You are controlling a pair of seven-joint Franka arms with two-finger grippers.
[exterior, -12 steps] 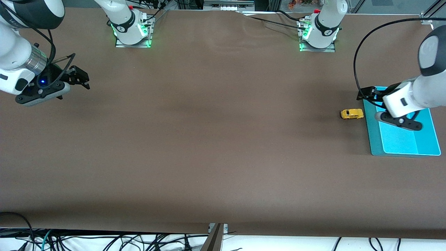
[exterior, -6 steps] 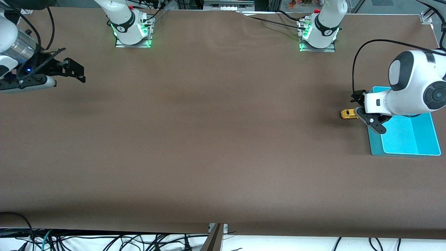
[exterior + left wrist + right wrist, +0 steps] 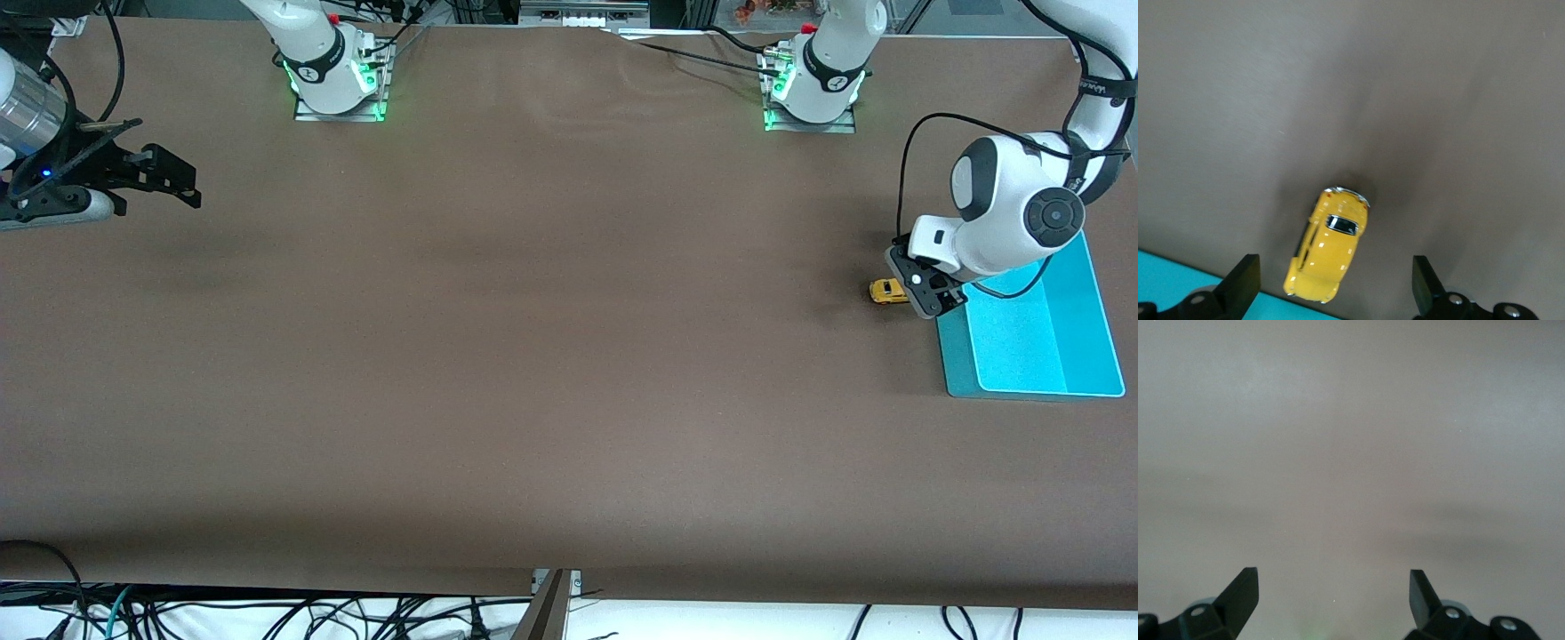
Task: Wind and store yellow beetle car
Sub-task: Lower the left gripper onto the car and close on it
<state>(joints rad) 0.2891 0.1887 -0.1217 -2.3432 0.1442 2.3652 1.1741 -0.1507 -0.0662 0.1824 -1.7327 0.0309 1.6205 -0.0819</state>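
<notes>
The yellow beetle car (image 3: pixel 886 291) is a tiny rounded toy standing on its wheels on the brown table, right beside the teal tray (image 3: pixel 1031 356). My left gripper (image 3: pixel 925 289) hangs over the car's tray-side end and is open. In the left wrist view the car (image 3: pixel 1327 247) lies below and between the two black fingers of the left gripper (image 3: pixel 1335 267), which touch nothing. My right gripper (image 3: pixel 173 178) hovers open and holds nothing over bare table at the right arm's end. The right wrist view shows only tabletop between the fingers of the right gripper (image 3: pixel 1331 583).
The shallow teal tray has a bright blue inner floor, and a corner of it (image 3: pixel 1165 273) shows under the left gripper. A black cable (image 3: pixel 907 169) loops from the left arm above the car. Both arm bases (image 3: pixel 338 80) stand along the table's back edge.
The left arm has swung from over the tray to over the car, its gripper now pointing down. The right gripper has drawn back toward its end of the table.
</notes>
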